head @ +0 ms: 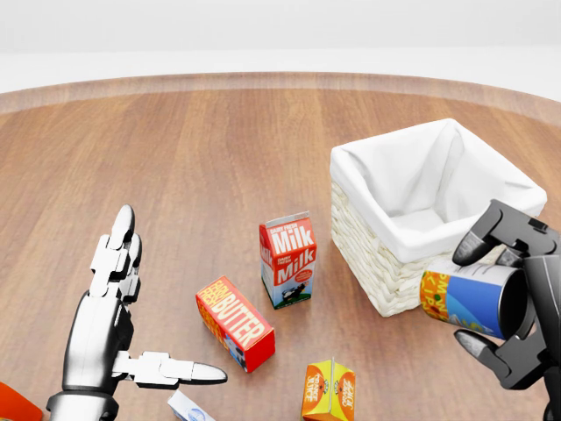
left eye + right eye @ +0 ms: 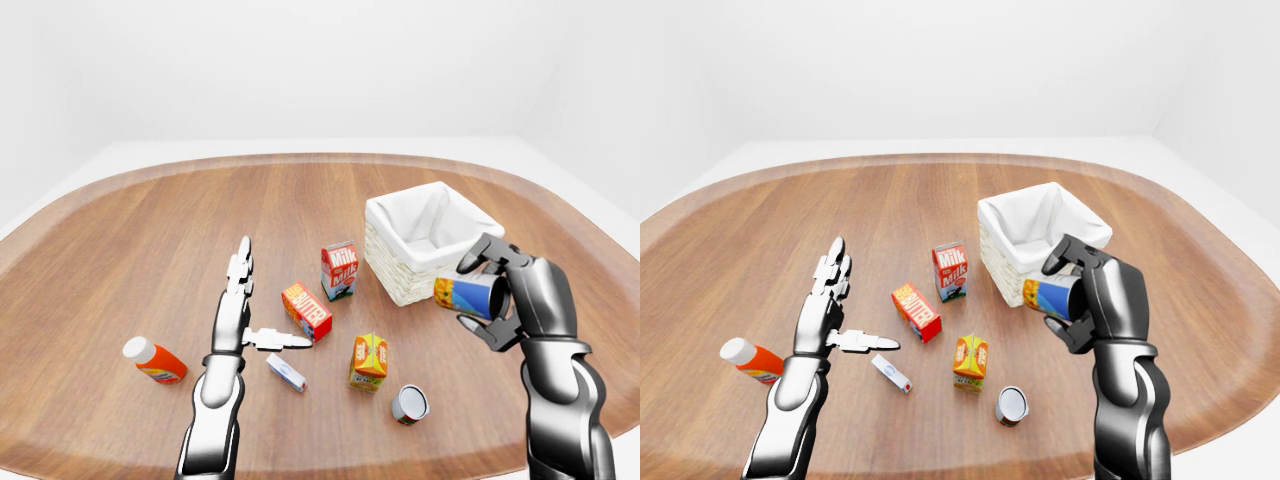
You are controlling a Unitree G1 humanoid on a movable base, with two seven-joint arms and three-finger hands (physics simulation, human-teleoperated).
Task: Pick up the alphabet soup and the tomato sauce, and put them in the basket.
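Halfway at best. Right hand [image 1: 504, 303] clamped on one can [image 1: 465, 300] just beside the basket [image 1: 386, 272] (not yet inside). Second can [image 2: 410, 404] lying well below basket, untouched. Left hand [image 1: 114, 329] spread, empty.

Basket [image 1: 412, 230] rim beside robot hand [image 1: 513, 303]

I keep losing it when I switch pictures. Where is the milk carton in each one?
Left-eye view: the milk carton stands near the middle, just left of the white basket.
Head view: it sits at the centre, again left of the basket, above the butter box.
Right-eye view: a bit left of centre, left of the basket.
Shared landmark: the basket, always right of the carton.
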